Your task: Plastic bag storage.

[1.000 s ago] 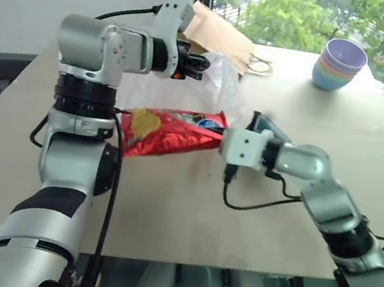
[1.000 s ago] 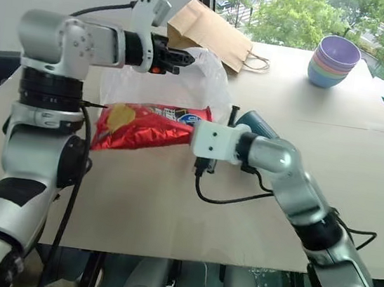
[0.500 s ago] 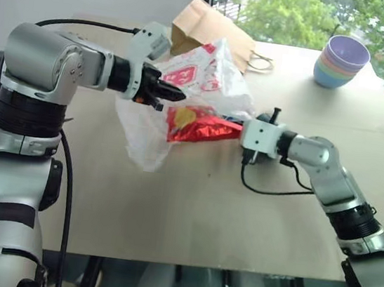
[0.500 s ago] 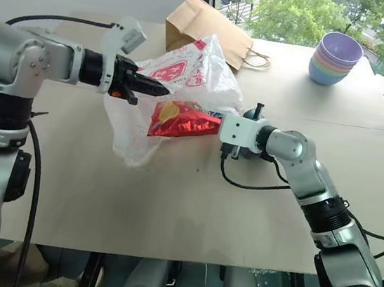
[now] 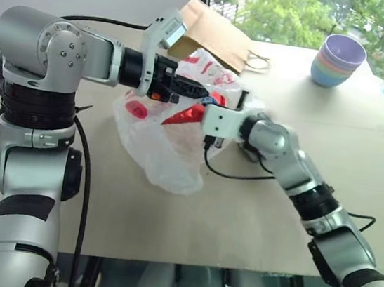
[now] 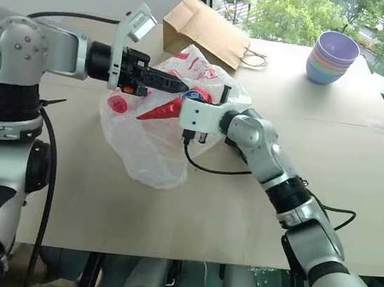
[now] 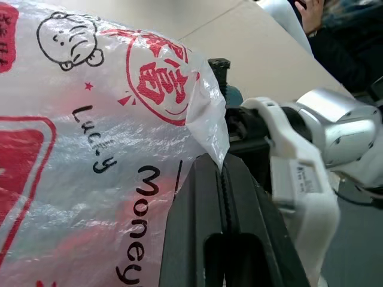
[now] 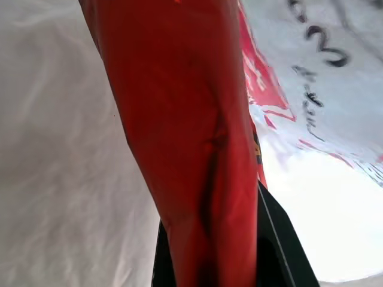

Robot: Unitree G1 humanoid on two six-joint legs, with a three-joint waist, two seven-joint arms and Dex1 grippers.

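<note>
The right gripper (image 6: 179,108), clenched on a red snack packet (image 6: 159,110), pushes it inside the white plastic bag (image 6: 149,153) sagging onto the table (image 6: 190,214) below, whose upper edge the left gripper (image 7: 222,165) pinches just above, with a brown paper bag (image 6: 205,28) and stacked bowls (image 6: 332,58) farther off.
</note>
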